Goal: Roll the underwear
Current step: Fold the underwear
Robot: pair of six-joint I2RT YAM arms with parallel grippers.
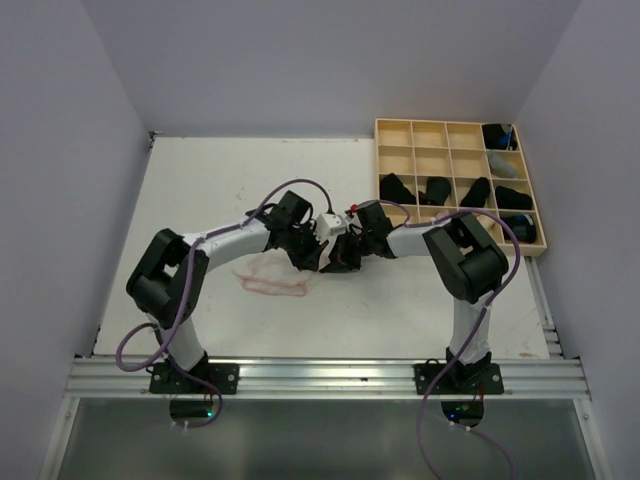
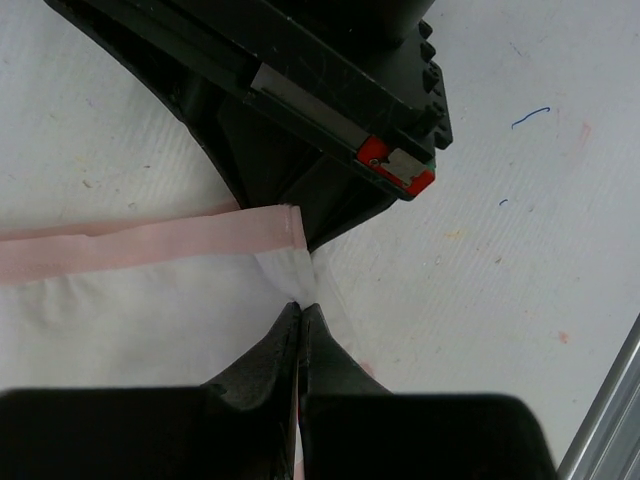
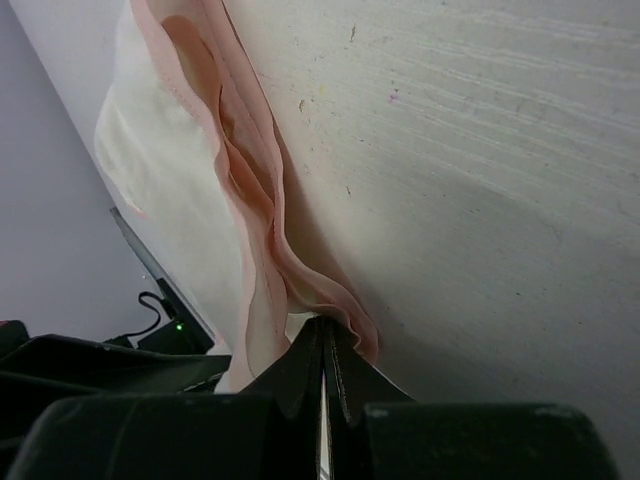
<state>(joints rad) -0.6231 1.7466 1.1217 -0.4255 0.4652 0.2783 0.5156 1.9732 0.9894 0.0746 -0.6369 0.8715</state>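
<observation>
**Both grippers pinch one end of the pale underwear**

The whitish underwear, edged in pink, lies spread and somewhat rumpled on the white table, in front of and between the two arms and a little to the left of centre. Both grippers meet at its right end. The left gripper has its jaws pressed together on a peak of white cloth just below the pink band. The right gripper is also closed, nipping the folded pink edging, with the cloth trailing away from its fingertips in soft pleats. In the left wrist view the two grippers sit tip to tip, almost touching.

Well apart, at the table's far right corner, stands a wooden grid tray. Several of its compartments hold black rolls, four of them side by side in one row.
</observation>
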